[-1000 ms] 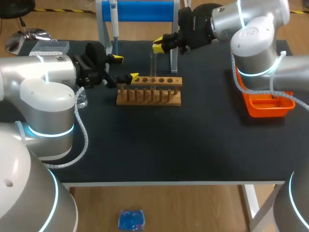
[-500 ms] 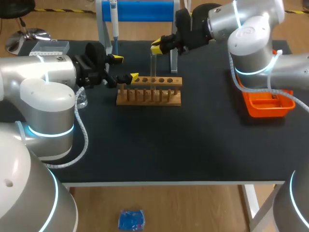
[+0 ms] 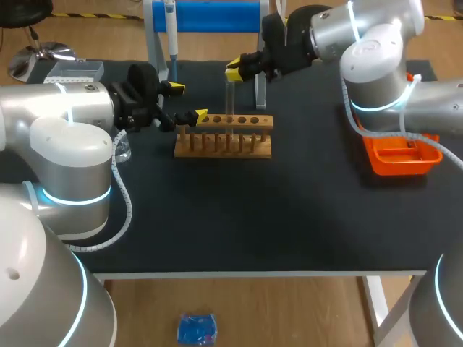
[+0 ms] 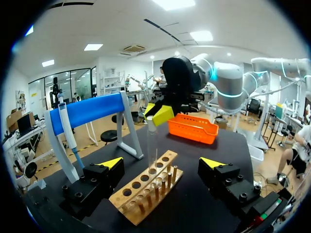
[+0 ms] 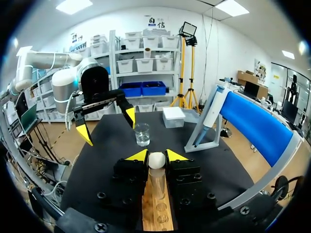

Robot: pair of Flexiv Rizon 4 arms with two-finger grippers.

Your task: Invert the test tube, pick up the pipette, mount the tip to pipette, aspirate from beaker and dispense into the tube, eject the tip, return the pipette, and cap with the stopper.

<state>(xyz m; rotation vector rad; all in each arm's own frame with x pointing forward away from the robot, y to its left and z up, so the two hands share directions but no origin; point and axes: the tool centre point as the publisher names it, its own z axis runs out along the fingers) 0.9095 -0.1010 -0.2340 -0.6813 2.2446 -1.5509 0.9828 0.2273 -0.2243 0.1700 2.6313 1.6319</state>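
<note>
The right claw (image 3: 235, 70) is clamped on the top of the tube (image 3: 229, 101), one yellow tip on each side of its pale rounded end (image 5: 156, 160). The tube stands upright, its lower end at the holed top of the wooden rack (image 3: 224, 137), which sits toward 12 o'clock of the black surface (image 3: 289, 217). The left claw (image 3: 187, 101) hangs at the rack's 9 o'clock with its fingers apart, touching nothing; its wrist view shows the rack between its fingers. The pipette (image 3: 171, 29) hangs on the blue stand (image 3: 217, 16) at the rack's 12 o'clock. The beaker (image 3: 123, 148) is at 9 o'clock, the tip box (image 3: 76, 70) at 10 o'clock and the orange tray (image 3: 401, 155) at 3 o'clock.
</note>
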